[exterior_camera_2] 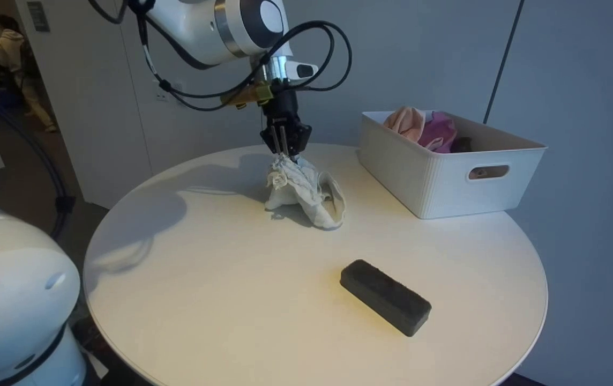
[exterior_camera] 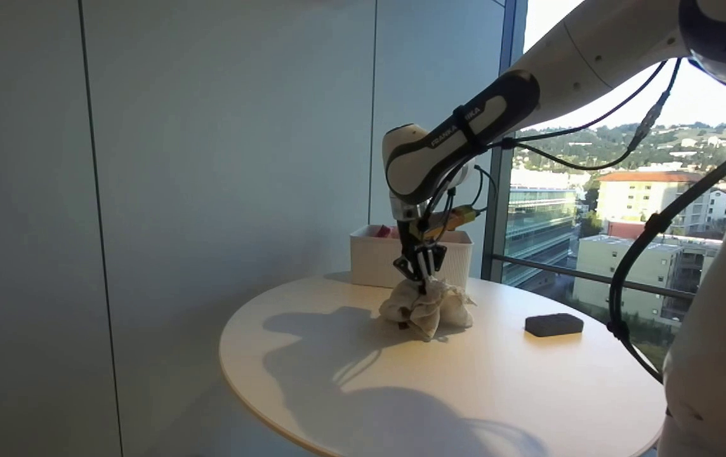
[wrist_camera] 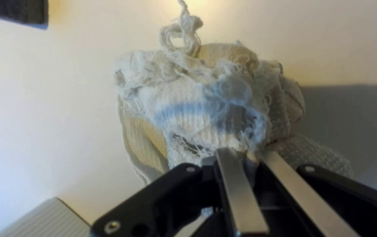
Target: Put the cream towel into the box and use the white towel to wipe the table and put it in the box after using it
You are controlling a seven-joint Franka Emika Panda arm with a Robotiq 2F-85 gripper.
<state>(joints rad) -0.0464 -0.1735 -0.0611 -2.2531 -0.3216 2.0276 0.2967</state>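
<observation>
The white towel (exterior_camera: 428, 310) is bunched on the round table (exterior_camera: 312, 368), with frayed edges and a blue stripe in the wrist view (wrist_camera: 185, 110). It also shows in an exterior view (exterior_camera_2: 312, 193), its lower folds touching the table. My gripper (exterior_camera: 425, 282) points down with its fingers close together on the top of the towel; the wrist view shows the fingertips (wrist_camera: 243, 154) pinching the cloth. The white box (exterior_camera_2: 467, 187) stands at the table's edge. In it lie a peach-cream cloth (exterior_camera_2: 407, 122), possibly the cream towel, and a magenta cloth (exterior_camera_2: 438, 131).
A black block (exterior_camera_2: 387, 297) lies on the table, also visible in an exterior view (exterior_camera: 553, 325) and at the corner of the wrist view (wrist_camera: 17, 11). The box (wrist_camera: 48, 220) shows low in the wrist view. A wall and a window (exterior_camera: 591, 209) border the table.
</observation>
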